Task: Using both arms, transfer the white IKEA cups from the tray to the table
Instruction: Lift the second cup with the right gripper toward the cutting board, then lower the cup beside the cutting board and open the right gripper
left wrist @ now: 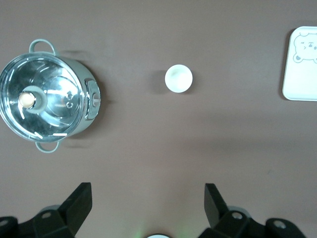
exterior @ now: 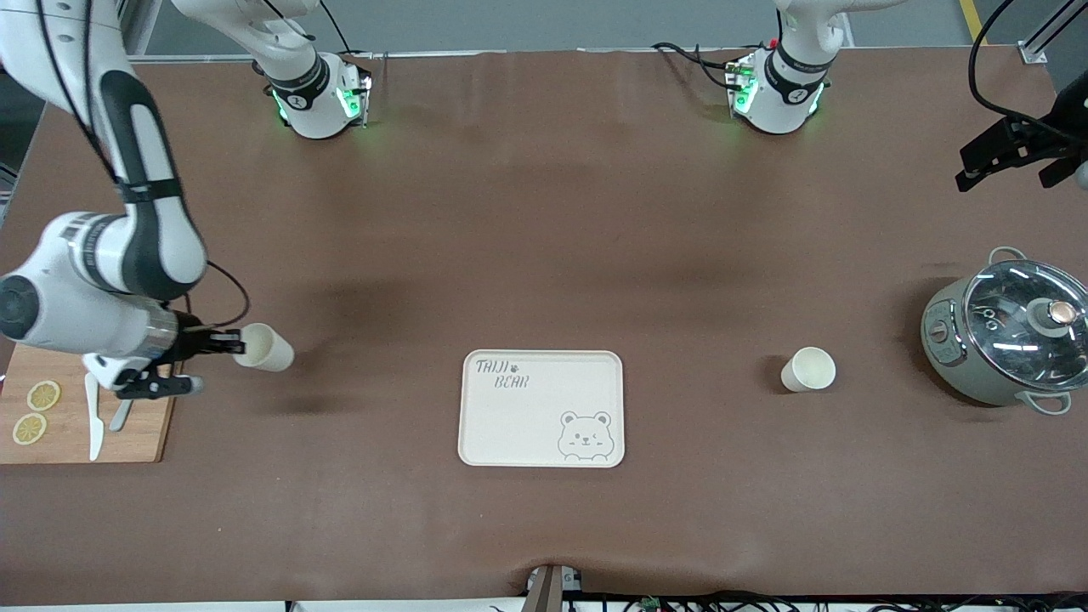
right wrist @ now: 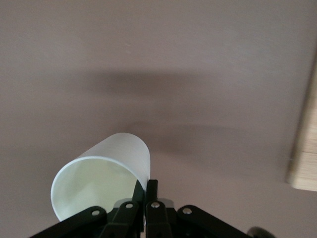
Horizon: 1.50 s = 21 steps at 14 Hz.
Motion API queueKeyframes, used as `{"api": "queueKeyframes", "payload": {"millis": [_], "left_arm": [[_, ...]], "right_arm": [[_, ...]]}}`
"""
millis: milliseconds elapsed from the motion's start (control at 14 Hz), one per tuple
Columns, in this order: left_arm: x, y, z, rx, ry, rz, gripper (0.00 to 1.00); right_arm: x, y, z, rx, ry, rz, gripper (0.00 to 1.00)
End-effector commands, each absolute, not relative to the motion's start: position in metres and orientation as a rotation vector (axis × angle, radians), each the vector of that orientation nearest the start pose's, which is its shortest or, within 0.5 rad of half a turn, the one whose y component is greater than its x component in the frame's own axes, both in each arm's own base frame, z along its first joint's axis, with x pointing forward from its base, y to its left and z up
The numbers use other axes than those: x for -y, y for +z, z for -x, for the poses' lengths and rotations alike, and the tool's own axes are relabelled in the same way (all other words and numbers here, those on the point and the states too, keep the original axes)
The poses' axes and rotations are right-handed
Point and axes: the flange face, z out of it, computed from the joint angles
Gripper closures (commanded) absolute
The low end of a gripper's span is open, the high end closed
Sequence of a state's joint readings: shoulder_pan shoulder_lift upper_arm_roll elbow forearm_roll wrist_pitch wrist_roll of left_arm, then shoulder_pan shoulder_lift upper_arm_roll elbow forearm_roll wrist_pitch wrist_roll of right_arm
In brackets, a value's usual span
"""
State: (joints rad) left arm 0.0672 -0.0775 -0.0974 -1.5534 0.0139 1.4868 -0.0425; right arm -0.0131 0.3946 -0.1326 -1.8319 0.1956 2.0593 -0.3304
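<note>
Two cups are off the tray — one cup stands at middle right, the left gripper spread wide above, while the right gripper pinches the other cup's rim at middle left, ready to set down

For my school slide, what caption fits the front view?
Right gripper pinches one cup above the table; the tray sits bare.

My right gripper pinches one white cup tipped sideways over the counter, the other cup stands upright beside the bare bear tray.
</note>
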Motion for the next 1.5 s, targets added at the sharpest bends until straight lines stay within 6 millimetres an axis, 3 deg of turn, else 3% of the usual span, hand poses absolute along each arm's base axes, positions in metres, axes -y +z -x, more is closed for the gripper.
{"api": "queueKeyframes", "payload": {"millis": [0,214,500,857,929,1000,1214,1429], "left_arm": [[0.020,0.661,-0.522,-0.016,-0.058,3.127,0.00],[0.024,0.652,-0.523,-0.030,-0.067,3.124,0.00],[0.027,0.650,-0.520,-0.040,-0.060,3.118,0.00],[0.022,0.648,-0.519,-0.027,-0.039,3.111,0.00],[0.021,0.646,-0.519,-0.025,-0.029,3.112,0.00],[0.021,0.646,-0.519,-0.025,-0.027,3.111,0.00],[0.021,0.646,-0.519,-0.025,-0.027,3.107,0.00],[0.020,0.641,-0.517,-0.020,-0.001,3.107,0.00]], "right_arm": [[0.111,0.301,-0.576,0.199,0.224,2.951,1.00],[0.139,0.279,-0.559,0.180,0.255,2.969,1.00],[0.137,0.237,-0.531,0.211,0.219,2.993,1.00],[0.135,0.228,-0.524,0.205,0.235,2.991,0.99],[0.137,0.228,-0.525,0.203,0.233,2.991,0.20],[0.139,0.230,-0.525,0.195,0.243,2.985,0.00],[0.137,0.236,-0.526,0.280,0.322,2.932,0.00],[0.140,0.252,-0.539,0.289,0.294,2.940,0.00]]}}
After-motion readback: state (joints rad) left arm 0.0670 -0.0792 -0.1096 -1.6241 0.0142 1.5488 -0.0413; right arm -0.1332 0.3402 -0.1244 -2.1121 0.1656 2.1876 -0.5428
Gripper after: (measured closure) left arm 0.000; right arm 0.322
